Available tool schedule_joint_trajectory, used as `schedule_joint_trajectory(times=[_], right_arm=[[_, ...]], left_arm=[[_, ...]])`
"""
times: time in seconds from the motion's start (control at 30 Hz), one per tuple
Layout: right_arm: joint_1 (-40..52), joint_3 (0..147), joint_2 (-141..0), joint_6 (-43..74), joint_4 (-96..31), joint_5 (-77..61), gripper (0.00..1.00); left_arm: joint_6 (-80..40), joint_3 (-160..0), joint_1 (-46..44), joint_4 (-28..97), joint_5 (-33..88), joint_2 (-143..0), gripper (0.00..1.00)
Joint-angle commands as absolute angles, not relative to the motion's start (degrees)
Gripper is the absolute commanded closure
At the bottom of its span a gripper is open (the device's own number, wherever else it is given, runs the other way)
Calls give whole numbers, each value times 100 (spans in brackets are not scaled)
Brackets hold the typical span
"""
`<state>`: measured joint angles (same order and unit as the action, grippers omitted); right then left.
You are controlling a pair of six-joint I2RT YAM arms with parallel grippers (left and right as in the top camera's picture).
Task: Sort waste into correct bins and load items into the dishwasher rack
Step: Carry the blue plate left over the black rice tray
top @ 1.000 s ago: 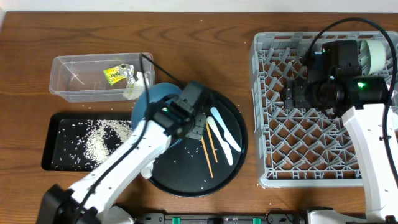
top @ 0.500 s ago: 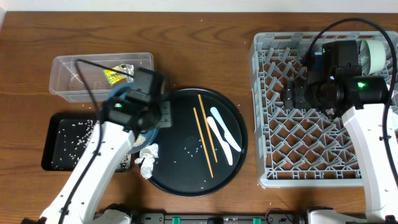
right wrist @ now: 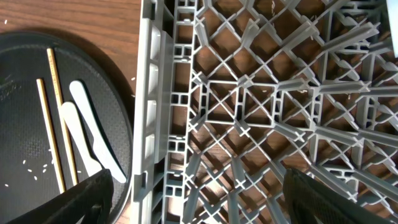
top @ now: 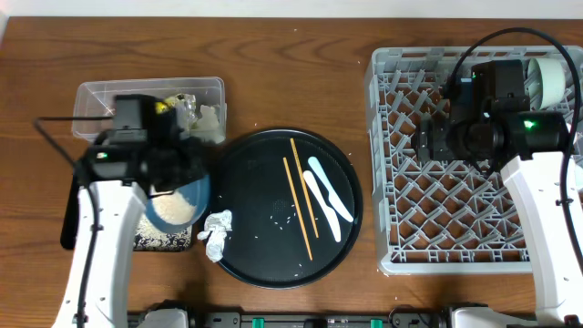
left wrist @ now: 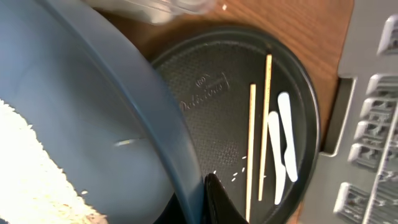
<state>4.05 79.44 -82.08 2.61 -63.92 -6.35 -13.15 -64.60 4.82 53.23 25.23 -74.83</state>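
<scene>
My left gripper [top: 193, 173] is shut on the rim of the large blue plate [top: 178, 202] and holds it tilted over the shallow black tray [top: 67, 232]. White rice [top: 173, 210] lies heaped on the plate. In the left wrist view one black finger [left wrist: 216, 200] presses the plate rim [left wrist: 155, 106], with rice [left wrist: 31, 171] at lower left. The clear tub [top: 100, 102] holds the yellow-green wrapper [top: 165, 107] and tissue [top: 206, 122]. My right gripper [top: 428, 141] is open and empty over the grey rack [top: 455, 210]; its fingers [right wrist: 87, 199] spread wide above the grid [right wrist: 261, 93].
The round black tray [top: 264, 255] carries two chopsticks [top: 301, 200], white utensils [top: 328, 200], loose rice grains and a tissue wad [top: 217, 233] at its left edge. A pale cup [top: 552, 78] sits in the rack's far right corner.
My left arm has carried the blue plate left, off the round tray and over the shallow black tray. A tissue wad now lies on the round tray. The right arm has not moved.
</scene>
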Motion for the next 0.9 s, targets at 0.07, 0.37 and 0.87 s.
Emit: schedule_joint_trajectory(times=[0.07, 0.37, 0.87], right_arm=[[458, 7979, -8180, 316, -6410, -582, 17], [458, 7979, -8180, 316, -6412, -582, 17], [458, 7979, -8180, 316, -6418, -582, 17]], left_arm=[[-622, -6462, 1385, 5393, 3704, -7404, 94], [-38, -6366, 2687, 5391, 5273, -7411, 94], [301, -6283, 3813, 5374, 7319, -7583, 94]])
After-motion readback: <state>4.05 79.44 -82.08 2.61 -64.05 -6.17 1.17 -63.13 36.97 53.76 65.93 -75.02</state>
